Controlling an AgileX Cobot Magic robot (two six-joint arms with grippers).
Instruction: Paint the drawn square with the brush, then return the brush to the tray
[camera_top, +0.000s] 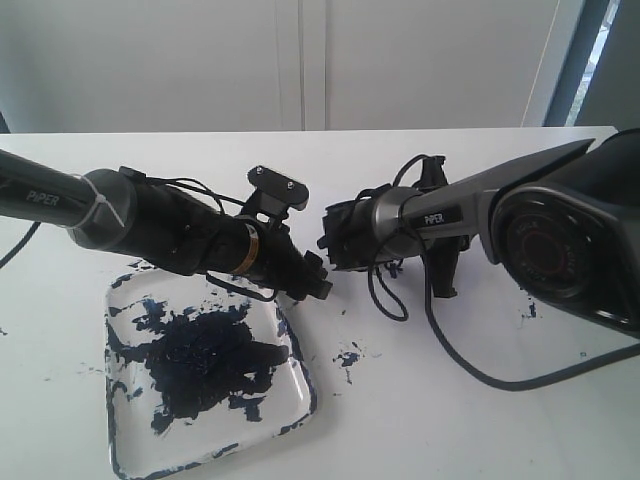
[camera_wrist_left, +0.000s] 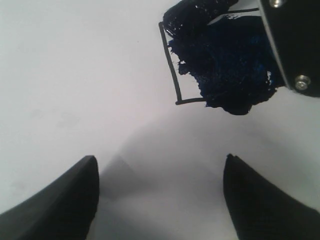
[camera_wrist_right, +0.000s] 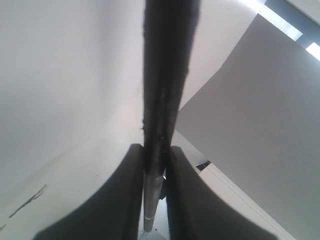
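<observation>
Blue-black paint blotch (camera_top: 205, 360): fills the middle of the tray (camera_top: 127, 400), the nearest thing in the exterior view.
Tray: below and to the near side of both grippers; the left arm (camera_top: 150, 225) crosses over its far edge.
Left gripper (camera_wrist_left: 160, 165): fingers spread wide, holding nothing, hovering over white paper (camera_wrist_left: 75, 75).
Drawn square (camera_wrist_left: 225, 65): just ahead of the left fingertips, mostly filled with dark blue, with paint spilling past one edge.
Right gripper (camera_wrist_right: 154, 150): fingers pressed onto the brush (camera_wrist_right: 167, 75), beside the square's far side.
Brush: long axis runs along the slot between the right fingers, silver band (camera_wrist_right: 150, 200) low in that slot; its tip is hidden.
Coming move: probably the return. The tray lies toward the left arm from the right gripper. The left arm is nearer but empty.
</observation>
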